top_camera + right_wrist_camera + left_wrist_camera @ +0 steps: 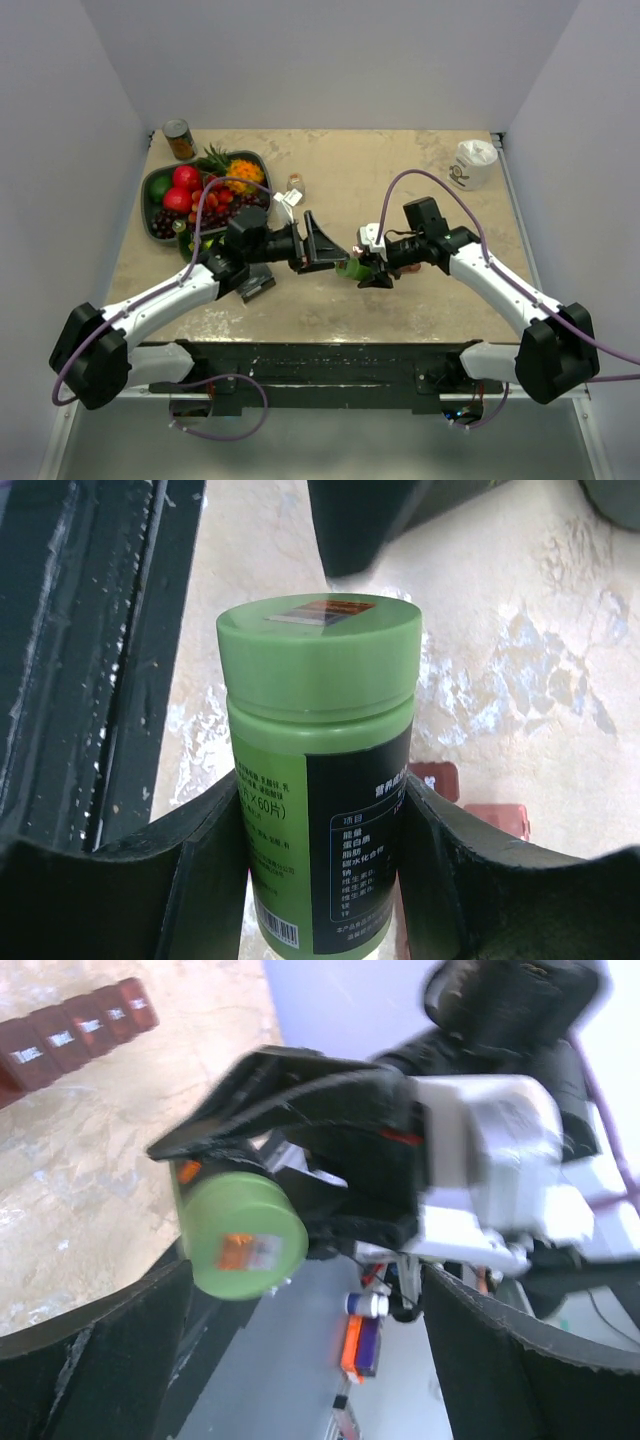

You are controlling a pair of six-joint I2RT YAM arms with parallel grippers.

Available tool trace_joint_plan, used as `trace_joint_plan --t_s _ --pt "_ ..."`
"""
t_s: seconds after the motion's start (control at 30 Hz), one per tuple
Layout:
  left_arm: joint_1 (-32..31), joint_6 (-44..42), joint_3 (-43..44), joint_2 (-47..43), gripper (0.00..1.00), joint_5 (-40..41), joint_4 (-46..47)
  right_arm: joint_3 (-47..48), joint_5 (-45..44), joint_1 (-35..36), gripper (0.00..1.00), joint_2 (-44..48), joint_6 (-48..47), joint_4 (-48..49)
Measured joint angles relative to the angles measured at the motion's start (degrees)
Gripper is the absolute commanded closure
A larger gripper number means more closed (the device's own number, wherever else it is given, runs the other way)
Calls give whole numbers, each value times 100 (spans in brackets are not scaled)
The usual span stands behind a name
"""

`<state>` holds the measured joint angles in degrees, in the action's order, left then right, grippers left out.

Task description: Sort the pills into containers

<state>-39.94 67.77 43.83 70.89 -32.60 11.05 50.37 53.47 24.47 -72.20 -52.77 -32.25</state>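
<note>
Right hand [366, 268] is clamped on the green bottle [352, 269], holding it sideways above the middle of the bench [420, 190] with the cap end pointing toward the left hand [320, 242]. In the right wrist view both of its fingers [150, 880] press against the bottle's labelled sides below the cap. The flat green lid carries a small orange-and-white sticker.

Left hand's jaws stand wide apart with nothing between them, just beside the cap and facing it. In the left wrist view its dark fingers [100, 1360] fill the bottom corners, and the bottle's cap end shows beyond them.

The containers [80, 1030], a dark red-brown strip of small square compartments in a row with white lettering on the lids, lie flat on the bench. The right wrist view shows a couple of the compartments just under the bottle.

A dark oval tray [152, 190] of fruit sits at the far left of the bench with a tin can [180, 139] behind it. A white cup [474, 163] stands in the far right corner.
</note>
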Motion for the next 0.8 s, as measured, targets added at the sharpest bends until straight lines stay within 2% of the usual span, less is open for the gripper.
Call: trace_joint_plan --t_s 0.1,0.23,0.37,0.47,0.53,0.6,0.67,0.73,0.8 --pt "249 -354 -125 -330 1 -588 197 -2 -70 24 100 -9 -4 -20" --pt "313 -1294 -114 -627 1 -1478 393 -2 -173 22 100 -15 -26 -76" --pt "306 -2951 94 -664 1 -1891 -361 -2 -195 15 99 -15 -59 -116" --pt "306 -4411 168 -789 1 -1443 -1099 -2 -195 -11 99 -15 -94 -136" --pt "302 -5134 2 -999 1 -925 -1110 -2 -195 -24 99 -15 -120 -168" --pt "306 -5768 -472 -1390 1 -466 -734 -2 -192 -50 99 -15 -149 -208" --pt "310 -6328 -1274 -1950 1 -129 50 -2 -190 -55 99 -15 -175 -245" --pt "306 -6732 -1902 -2321 1 26 695 -2 -190 -61 99 -15 -199 -271" --pt "306 -7104 -2133 -2343 1 26 1117 -2 -190 -61 99 -15 -221 -293"
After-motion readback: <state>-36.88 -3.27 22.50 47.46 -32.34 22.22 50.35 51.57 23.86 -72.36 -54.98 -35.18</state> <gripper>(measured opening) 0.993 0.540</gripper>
